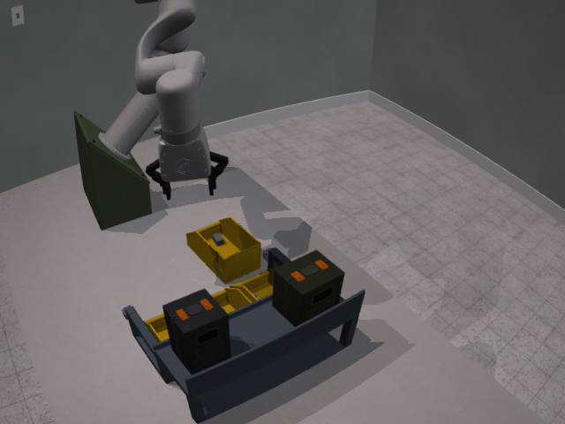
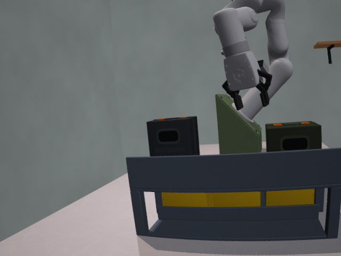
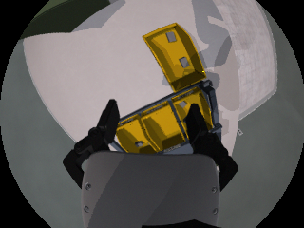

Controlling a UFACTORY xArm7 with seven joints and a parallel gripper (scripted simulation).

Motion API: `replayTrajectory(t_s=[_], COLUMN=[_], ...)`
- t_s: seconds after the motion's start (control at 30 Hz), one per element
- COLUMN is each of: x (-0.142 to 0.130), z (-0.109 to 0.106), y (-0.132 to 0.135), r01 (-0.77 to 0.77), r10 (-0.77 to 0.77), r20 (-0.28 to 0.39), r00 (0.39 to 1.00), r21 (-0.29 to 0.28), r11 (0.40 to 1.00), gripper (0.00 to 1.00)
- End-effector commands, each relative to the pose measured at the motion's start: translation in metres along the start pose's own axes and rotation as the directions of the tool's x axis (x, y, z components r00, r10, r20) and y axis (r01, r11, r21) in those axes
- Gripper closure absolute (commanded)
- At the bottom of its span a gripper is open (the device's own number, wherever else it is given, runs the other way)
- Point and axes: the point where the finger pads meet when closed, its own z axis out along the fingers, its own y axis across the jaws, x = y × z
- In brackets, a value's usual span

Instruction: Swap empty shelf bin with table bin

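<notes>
fingers [image 1: 187, 187]: mine, wide open, nothing in them, hanging high
table bin [image 1: 224, 248]: below and ahead of me on the surface [image 1: 68, 283], part inside
shelf bins [image 1: 240, 291]: farther ahead, behind the lip
step: grab the empty one; lift it over the lip, keep it level

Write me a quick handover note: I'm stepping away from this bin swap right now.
Gripper: open, holding nothing, hanging in the air beside the green arm base, well short of the bins.
Yellow bin on the table: standing upright in front of the shelf, a grey part inside.
Shelf row: yellow bins sit in the lower level; two dark cases stand on the top board.
Done: nothing moved yet.
Left: pull the empty bin out and stand it on the table, slot the loaded bin into its place open front out, release.
</notes>
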Motion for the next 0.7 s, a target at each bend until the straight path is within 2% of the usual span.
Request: replayTrajectory(t_s=[0.0, 0.67], x=[-0.0048, -0.0115], z=[-0.0031, -0.0060], y=[-0.0013, -0.0035], r01=[0.033, 0.092], r10=[-0.033, -0.093], r20=[0.018, 0.041], r00=[0.999, 0.995], r21=[0.007, 0.022], r11=[0.999, 0.996], gripper=[0.00, 0.00])
